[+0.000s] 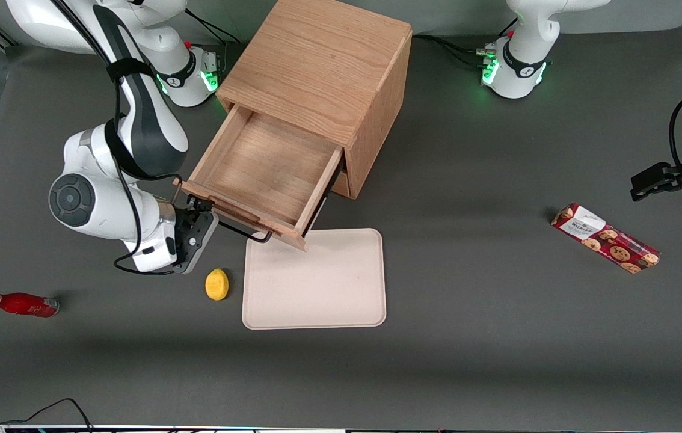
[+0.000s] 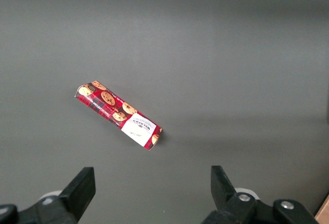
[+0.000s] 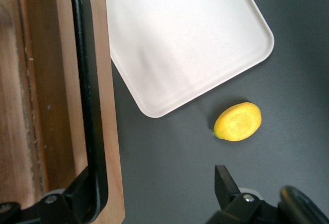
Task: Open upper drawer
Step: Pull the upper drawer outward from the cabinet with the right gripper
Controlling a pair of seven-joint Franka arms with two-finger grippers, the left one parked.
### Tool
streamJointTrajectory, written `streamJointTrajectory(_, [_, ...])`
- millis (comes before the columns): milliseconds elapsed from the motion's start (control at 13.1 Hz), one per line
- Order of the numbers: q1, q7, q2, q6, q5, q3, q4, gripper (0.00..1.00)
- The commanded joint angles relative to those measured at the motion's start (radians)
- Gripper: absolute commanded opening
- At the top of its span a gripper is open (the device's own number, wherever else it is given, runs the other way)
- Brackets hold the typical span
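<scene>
A dark grey mat [image 1: 497,337] covers the whole table, with cables trailing off its edges. The oak cabinet [image 1: 323,72] stands near the arms' bases, turned on the mat so its front faces about seven o'clock in the front view. The upper drawer [image 1: 260,171] is pulled well out of it, its bare wooden box open to the ceiling and its long front edge running from about ten o'clock to four o'clock, overhanging the far edge of a cream tray [image 1: 315,279] that lies flat on the mat. The drawer's thin black handle [image 3: 87,95] runs along that front. The working arm is folded low beside the drawer, elbow up and wrist bent down, and the gripper [image 1: 196,231] sits at the handle's end toward the working arm's side; its fingers are spread, one finger [image 3: 77,196] right against the bar and the other [image 3: 226,183] apart over the mat, clamping nothing. A yellow lemon [image 1: 217,284] lies just beside the tray, nearer the front camera than the gripper. A red bottle [image 1: 21,304] lies on its side toward the working arm's end, and a red cookie box [image 1: 605,238] toward the parked arm's end.
</scene>
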Motion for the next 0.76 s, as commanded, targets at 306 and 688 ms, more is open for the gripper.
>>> streamJointTrajectory(306, [-0.012,-0.018,0.03,-0.004,-0.015,0.005,0.057,1.0])
streamJointTrajectory(688, [-0.011,-0.01,0.033,-0.025,-0.005,0.005,0.092,1.0])
